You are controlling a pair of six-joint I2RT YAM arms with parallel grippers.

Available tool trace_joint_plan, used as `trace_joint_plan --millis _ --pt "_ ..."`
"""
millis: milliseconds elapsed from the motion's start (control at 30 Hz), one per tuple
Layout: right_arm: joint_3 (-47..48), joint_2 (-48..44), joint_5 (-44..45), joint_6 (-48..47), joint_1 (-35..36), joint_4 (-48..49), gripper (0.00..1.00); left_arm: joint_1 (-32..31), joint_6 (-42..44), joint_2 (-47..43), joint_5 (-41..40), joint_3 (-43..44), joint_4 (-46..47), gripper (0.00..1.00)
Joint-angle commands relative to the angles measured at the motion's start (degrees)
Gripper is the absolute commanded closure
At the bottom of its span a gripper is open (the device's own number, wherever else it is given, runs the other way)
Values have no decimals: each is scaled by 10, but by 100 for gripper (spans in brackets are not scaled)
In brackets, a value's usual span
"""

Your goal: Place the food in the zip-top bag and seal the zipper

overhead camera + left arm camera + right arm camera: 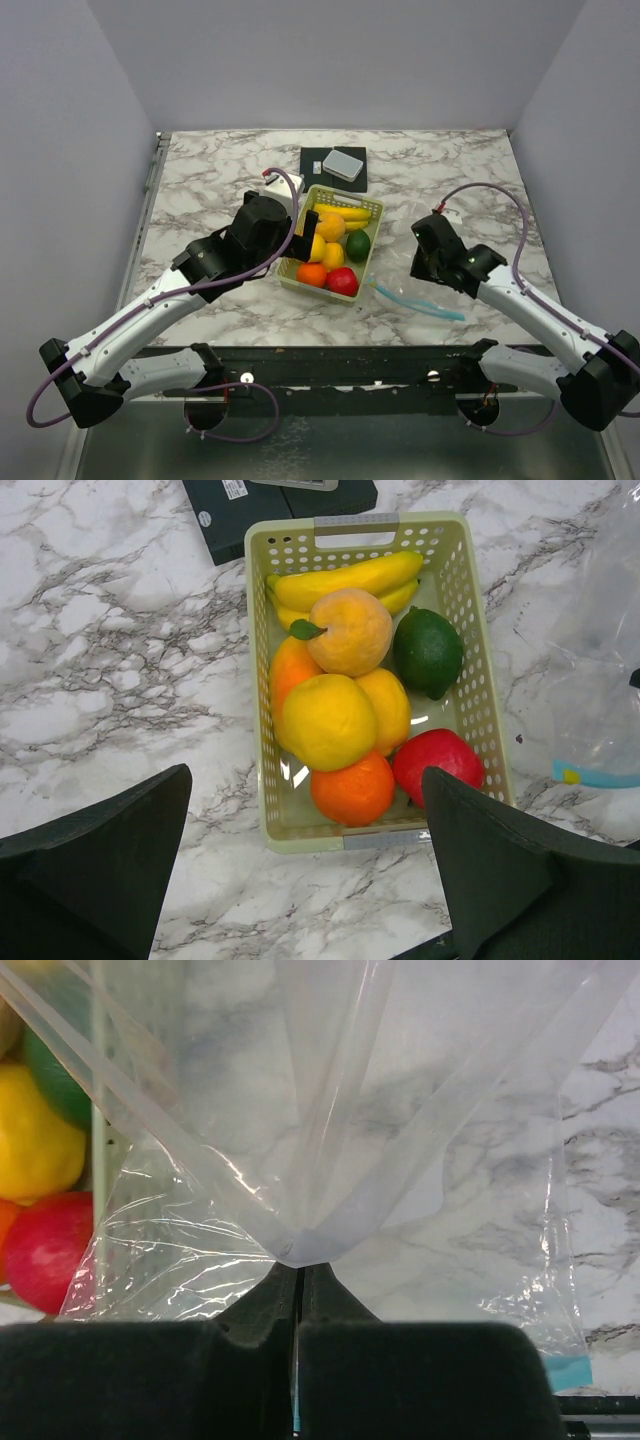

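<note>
pinching the limp, slippery zip-top bag (330,1140), the right gripper (298,1285) is clamping a fold in closed jaws. the left gripper (305,865) is hovering open-jawed over the light, rigid food (330,720).

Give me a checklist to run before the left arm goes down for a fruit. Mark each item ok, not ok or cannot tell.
1. Left gripper open: ok. Its jaws stand wide above the basket.
2. Food reachable: ok. It lies uncovered in the basket, with the orange and the red apple nearest the fingers.
3. Right gripper holding the zip-top bag: ok. It is shut on a fold of clear film.
4. Bag mouth open to take fruit: cannot tell. The zipper shows as a blue strip, but not whether it is parted.
5. Bag loaded: not ok. No fruit is inside.
</note>
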Motion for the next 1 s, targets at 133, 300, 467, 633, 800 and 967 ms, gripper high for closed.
trace_joint_plan --millis 133,300,467,633,800,967 --pt "91 -21 -42 -93 -3 -47 99 -1 -2 -3 4 19 5 1" --pt "138 -9 -71 -147 2 -44 99 -1 0 -12 -2 19 1 1" --pt "183 12 -97 -204 21 -31 99 -1 -5 -26 -15 20 -11 1" --pt "240 56 -77 -250 60 -36 99 -1 -12 -40 -29 24 -28 1" --pt "288 105 -58 -284 107 -33 99 -1 -24 -59 -46 20 -49 1" --pt "337 159 -43 -329 153 -27 99 -1 -40 -74 -63 27 -84 1"
